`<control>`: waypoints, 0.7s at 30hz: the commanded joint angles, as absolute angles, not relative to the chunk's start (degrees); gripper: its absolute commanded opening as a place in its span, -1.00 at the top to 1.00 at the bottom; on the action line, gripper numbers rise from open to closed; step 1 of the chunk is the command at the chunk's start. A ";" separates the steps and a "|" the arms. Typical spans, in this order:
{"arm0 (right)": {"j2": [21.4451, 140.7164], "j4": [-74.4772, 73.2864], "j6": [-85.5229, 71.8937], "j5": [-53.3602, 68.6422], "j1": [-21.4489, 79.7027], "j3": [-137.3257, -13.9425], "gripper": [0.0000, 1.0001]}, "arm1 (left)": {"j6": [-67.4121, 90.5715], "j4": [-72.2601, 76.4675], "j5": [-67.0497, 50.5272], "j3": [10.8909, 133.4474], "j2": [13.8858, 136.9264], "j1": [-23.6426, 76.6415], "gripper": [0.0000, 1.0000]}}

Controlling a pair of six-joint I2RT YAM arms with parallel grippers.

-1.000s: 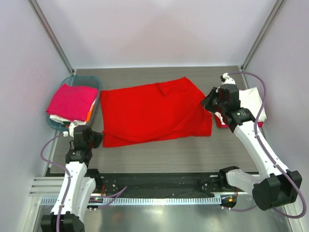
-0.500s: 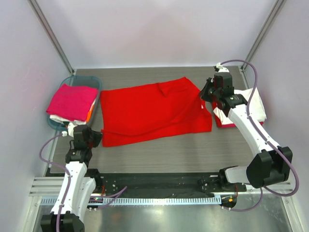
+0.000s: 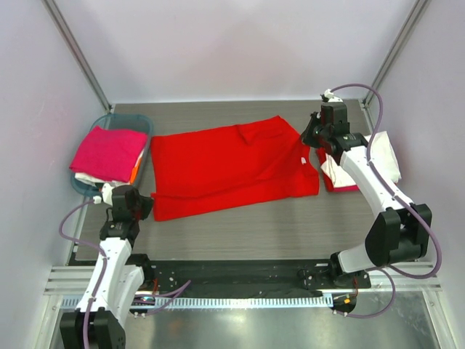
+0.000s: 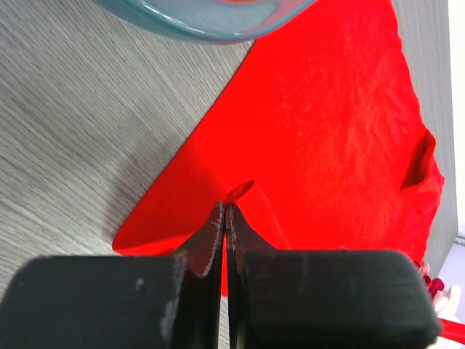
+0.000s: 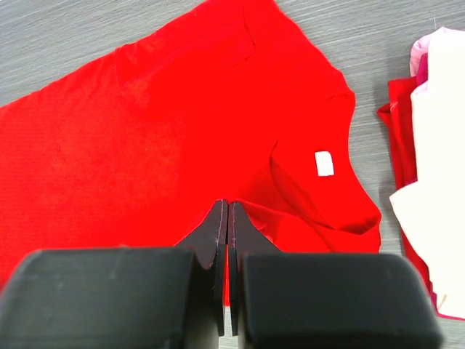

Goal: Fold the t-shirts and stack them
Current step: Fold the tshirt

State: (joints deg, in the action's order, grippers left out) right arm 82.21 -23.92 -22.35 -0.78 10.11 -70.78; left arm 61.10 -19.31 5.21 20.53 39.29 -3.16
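Observation:
A bright red t-shirt [image 3: 225, 171] lies spread across the middle of the table, with its collar label [image 5: 324, 163] at the right. My left gripper [image 3: 145, 207] is shut on this shirt's near left corner. A small pinch of red cloth [image 4: 240, 190] pokes out past its tips [image 4: 227, 207]. My right gripper [image 3: 311, 139] is shut at a raised ridge of the same shirt [image 5: 145, 131], just left of the collar. A magenta t-shirt [image 3: 109, 151] tops white and orange ones in the basket. A folded white t-shirt [image 3: 374, 156] lies on a red one [image 3: 336, 183] at the right.
The teal basket [image 3: 142, 123] stands at the left edge, close to my left gripper, and its rim [image 4: 211, 25] shows in the left wrist view. Metal corner posts [image 3: 76, 54] and pale walls close in the table. A black rail [image 3: 232, 280] runs along the near edge.
My right gripper has moved towards the back and a little left, staying shut. The collar label now shows beside it. The left arm and the shirt's left side have not moved.

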 commanded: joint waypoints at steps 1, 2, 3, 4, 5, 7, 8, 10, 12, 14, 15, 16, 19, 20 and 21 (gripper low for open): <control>82.88 -21.36 -21.45 -0.79 9.58 -74.27 0.98 | 61.26 -15.91 7.38 21.36 40.25 -3.52 0.99; 83.05 -21.36 -21.53 -0.79 9.41 -74.53 0.98 | 61.17 -15.65 7.38 21.36 40.69 -3.43 1.00; 83.58 -21.36 -21.71 -0.79 9.40 -74.71 0.98 | 61.00 -15.47 7.47 21.36 41.04 -3.51 1.00; 83.84 -21.36 -21.80 -0.79 9.14 -74.88 0.98 | 61.08 -15.21 7.56 21.27 42.00 -3.52 0.99; 84.20 -21.36 -21.97 -0.79 8.97 -75.23 0.98 | 60.91 -14.94 7.56 21.27 42.45 -3.52 0.99; 84.90 -21.36 -22.24 -0.79 8.79 -75.41 0.98 | 60.65 -14.24 7.65 21.36 43.94 -3.52 1.00; 85.08 -21.27 -22.41 -0.70 8.62 -75.67 0.98 | 60.38 -14.06 7.65 21.44 44.55 -3.52 0.99; 85.60 -21.36 -22.59 -0.70 8.53 -75.85 0.98 | 60.12 -13.45 8.00 21.53 45.78 -3.52 1.00; 85.96 -21.27 -22.59 -0.79 8.26 -76.20 0.98 | 60.12 -12.92 8.09 21.53 46.40 -3.43 0.99; 86.48 -21.27 -22.68 -0.79 8.26 -76.20 0.98 | 59.94 -12.13 8.35 21.53 47.02 -3.43 0.99; 86.57 -21.27 -22.68 -0.70 8.17 -76.38 0.98 | 60.03 -11.87 8.44 21.53 47.28 -3.43 1.00; 86.83 -21.27 -22.68 -0.70 8.17 -76.29 0.98 | 59.86 -11.34 8.44 21.53 47.46 -3.51 0.99; 87.19 -21.18 -22.68 -0.79 7.91 -76.38 0.98 | 59.77 -10.55 8.79 21.45 48.34 -3.43 1.00; 87.36 -21.18 -22.76 -0.70 7.91 -76.29 0.98 | 59.68 -10.37 8.79 21.53 48.60 -3.51 0.99; 87.54 -21.01 -22.76 -0.70 7.91 -76.38 0.98 | 59.68 -10.20 8.79 21.62 49.13 -3.52 0.99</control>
State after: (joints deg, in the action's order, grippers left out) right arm 87.29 -23.64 -22.63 -0.51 8.38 -73.71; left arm 60.82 -13.91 6.98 20.53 48.47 -3.16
